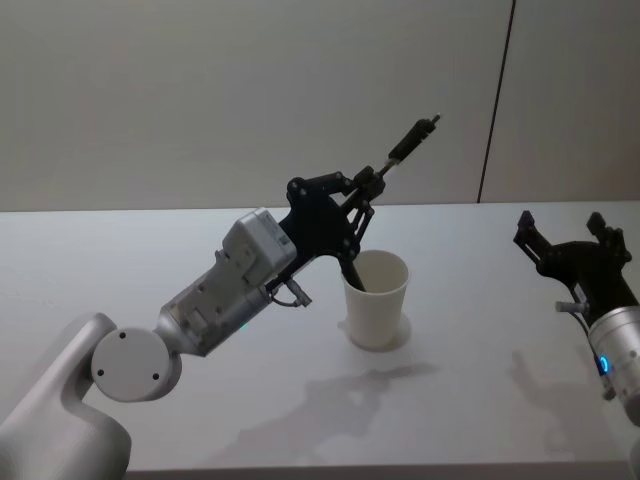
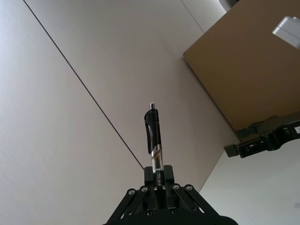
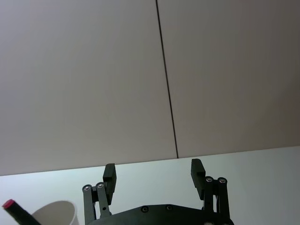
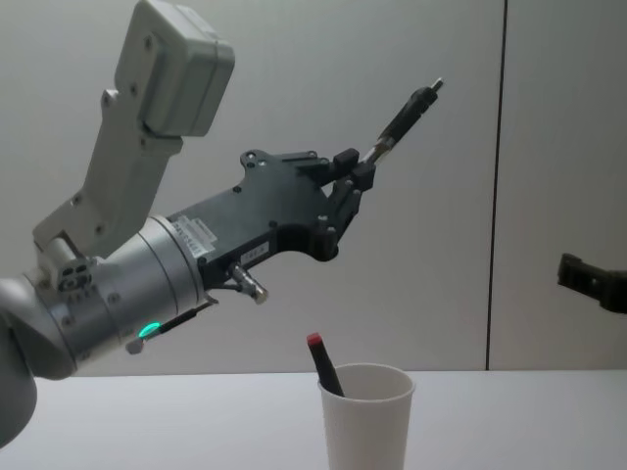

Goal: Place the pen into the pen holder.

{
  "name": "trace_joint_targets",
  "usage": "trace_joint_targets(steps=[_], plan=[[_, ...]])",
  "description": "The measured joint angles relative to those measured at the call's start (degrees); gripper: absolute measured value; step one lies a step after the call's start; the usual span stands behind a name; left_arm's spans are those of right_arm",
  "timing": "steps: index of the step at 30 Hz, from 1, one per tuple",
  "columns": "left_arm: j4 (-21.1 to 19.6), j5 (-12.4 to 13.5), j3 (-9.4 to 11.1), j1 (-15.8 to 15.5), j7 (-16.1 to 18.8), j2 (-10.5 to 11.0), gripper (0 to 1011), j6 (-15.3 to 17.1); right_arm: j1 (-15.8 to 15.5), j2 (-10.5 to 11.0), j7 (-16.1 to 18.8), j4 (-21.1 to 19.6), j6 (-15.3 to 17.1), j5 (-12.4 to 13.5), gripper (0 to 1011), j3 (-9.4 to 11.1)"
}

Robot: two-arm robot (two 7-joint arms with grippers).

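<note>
My left gripper (image 1: 368,185) is shut on the lower end of a black pen (image 1: 412,140). The pen slants up and away, well above the table. From the chest view, the pen (image 4: 407,116) and the left gripper (image 4: 358,171) hang high over the pen holder (image 4: 366,421), a white paper cup. The pen holder (image 1: 376,310) stands upright at the table's middle. A dark marker with a red end (image 4: 321,362) leans inside it. My right gripper (image 1: 572,232) stays open and holds nothing, off to the right of the cup; its fingers (image 3: 197,169) stand wide apart.
The white table (image 1: 480,400) spreads bare around the cup, with a pale wall behind. In the left wrist view the pen (image 2: 153,136) points at the wall, and a brown panel (image 2: 243,70) hangs overhead.
</note>
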Motion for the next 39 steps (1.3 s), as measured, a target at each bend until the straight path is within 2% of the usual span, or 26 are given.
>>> trace_joint_targets(steps=[8,16,23,27,34,39], plan=[[0.21,-0.09,0.05,-0.1,-0.37,-0.05,127,-0.29,-0.65,0.47,4.22,-1.36,-0.5,0.94,1002,-0.16],[0.29,-0.13,0.06,-0.14,-0.53,-0.08,127,-0.41,-1.58,1.29,10.48,-3.48,-0.71,3.48,1002,-0.23],[0.33,-0.17,0.06,-0.17,-0.6,-0.11,127,-0.48,-2.27,2.22,16.11,-5.34,-0.35,7.41,1002,0.01],[0.36,-0.17,0.05,-0.19,-0.63,-0.12,127,-0.5,-2.53,2.8,19.81,-6.4,0.47,10.94,1002,0.28],[0.4,-0.17,0.06,-0.2,-0.67,-0.12,127,-0.54,-2.56,3.47,23.59,-8.06,2.66,16.05,1002,0.6],[0.4,-0.17,0.05,-0.2,-0.71,-0.12,127,-0.56,-2.18,3.61,24.76,-9.05,4.97,19.24,1001,0.57]])
